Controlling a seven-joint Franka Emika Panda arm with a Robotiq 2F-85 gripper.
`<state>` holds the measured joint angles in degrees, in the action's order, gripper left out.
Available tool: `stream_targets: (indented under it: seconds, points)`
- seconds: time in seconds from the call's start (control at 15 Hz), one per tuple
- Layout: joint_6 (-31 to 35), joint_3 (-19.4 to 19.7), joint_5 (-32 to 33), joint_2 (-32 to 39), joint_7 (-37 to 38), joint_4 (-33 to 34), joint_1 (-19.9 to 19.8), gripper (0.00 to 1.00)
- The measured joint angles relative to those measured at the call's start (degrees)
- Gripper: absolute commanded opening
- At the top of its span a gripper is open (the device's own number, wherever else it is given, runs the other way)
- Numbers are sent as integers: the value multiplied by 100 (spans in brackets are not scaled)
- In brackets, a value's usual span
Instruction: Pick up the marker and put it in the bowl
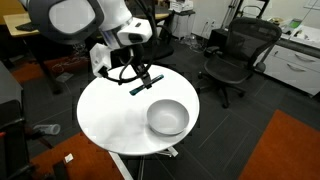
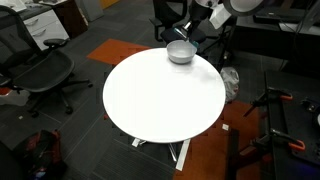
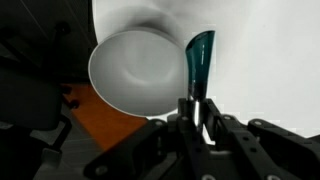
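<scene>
Closest to the wrist camera, the gripper (image 3: pixel 196 112) is clamping the marker (image 3: pixel 200 58) near its middle, leaving the teal shaft sticking out ahead, likely so it can drop freely. Beyond it, the bowl (image 3: pixel 138 72) is sitting open on the white table (image 3: pixel 270 50), its rim just beside the marker and waiting to receive it.

- A round white table (image 1: pixel 105 120) fills the middle of both exterior views.
- Dark grey carpet (image 1: pixel 230 125) covers the floor.
- An orange floor patch (image 1: pixel 290 150) lies at the lower right of an exterior view.
- A black mesh office chair (image 1: pixel 235 55) stands at the upper right, and a second dark chair (image 2: pixel 40 75) sits at the left edge of an exterior view.
- A white drawer cabinet (image 1: pixel 300 65) is at the far right.
- A wooden desk (image 1: pixel 20 25) occupies the upper left corner.
</scene>
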<state>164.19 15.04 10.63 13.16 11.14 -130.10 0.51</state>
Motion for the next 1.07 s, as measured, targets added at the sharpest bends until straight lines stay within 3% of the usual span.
stream_targets:
  seconds: [0.53, 1.07]
  points:
    - [-646, 37, 18, 432, 313, 932, -23, 5]
    - [-1391, 39, -212, 1170, 512, 1781, -296, 5]
